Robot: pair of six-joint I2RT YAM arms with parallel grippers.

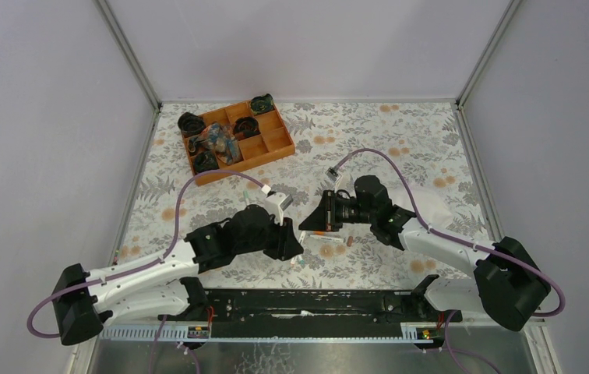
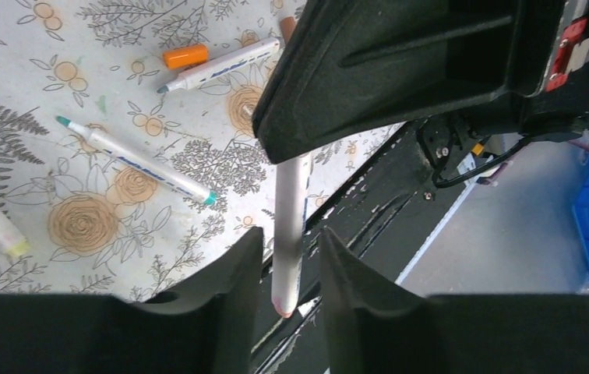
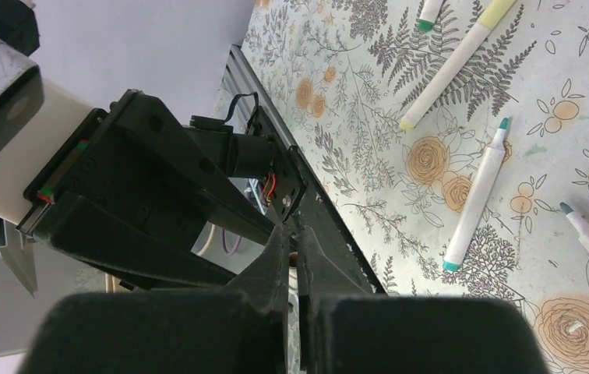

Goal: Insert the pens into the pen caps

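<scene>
Handover point: one pen shared between both grippers

Item in hand: thin white plastic marker pen with a pinkish-orange end [image 2: 290, 210]. It is off the cloth, in the air short of the black rail [image 2: 369, 210] at the near table edge, mid-scene between the arms.

Jaws of the right gripper [image 3: 293, 238] are closed tight, with only a sliver of white between them. In the left wrist view the pen's other end runs up under its black finger, so I read this one as holding the pen.

Jaws of the left gripper [image 2: 291, 245] stand a little apart. The barrel sits in the gap with space on either side: around it, not clamped.

Reason, as I judge it: a pass across, leaving the left gripper carrying the pen and the right one free for a cap.

Axis: the long axis runs roughly front to back. The coloured end points to the front, toward the near table edge; the other end is hidden. The top view shows the pen between the gripper tips, but its tilt is unclear.

Loose on the floral-print cloth [image 2: 81, 226]: white pen with teal ends [image 2: 135, 160], white pen with a grey-blue tip [image 2: 221, 65], and just beside that one a short orange plastic cap [image 2: 185, 56].
</scene>
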